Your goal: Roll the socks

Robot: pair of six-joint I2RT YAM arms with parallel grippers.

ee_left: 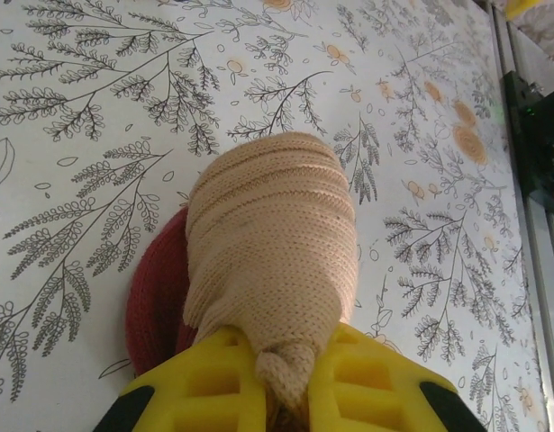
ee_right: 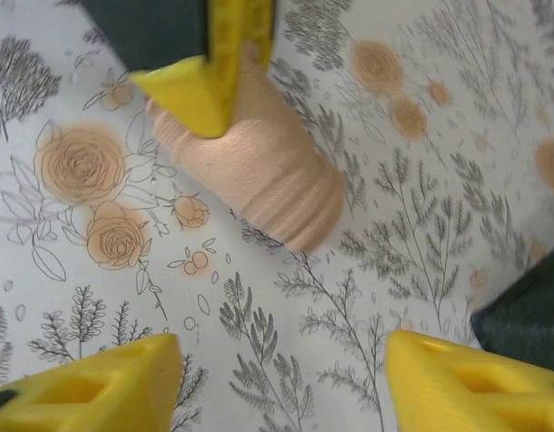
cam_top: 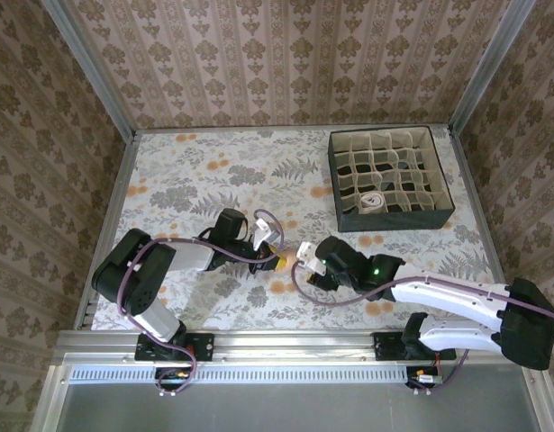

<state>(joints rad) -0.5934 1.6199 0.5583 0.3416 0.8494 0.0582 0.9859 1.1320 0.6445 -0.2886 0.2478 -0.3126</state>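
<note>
**Tan sock** (ee_left: 272, 225), rolled into a stubby bundle, lies on the floral tabletop (cam_top: 186, 171) in its near half, between the two arms. The left claw (ee_left: 286, 364) is pressed together on one end of the bundle, with a tuft of knit squeezed between its yellow fingers (ee_left: 204, 378). The maroon part (ee_left: 155, 306) bulges out at one side beneath the tan layers. The right claw (ee_right: 277, 382) stands spread just beside the bundle's free end, with nothing between its jaws. A cream sock (cam_top: 374, 200), apparently already rolled, sits in one cell of the divided box (cam_top: 394, 220) at the far right of the tabletop. Handling, as judged: the ribbed knit is light, soft and springy. It should yield under a pinch without damage and is unlikely to slip from the claw's fingers. The roll is likely to loosen, however, if only its outer layer is taken. The sounder hold would span the full thickness of the bundle across its middle, or catch all the layers together at one end. No brand, label or legible writing appears on either sock, the box or the tabletop.
</note>
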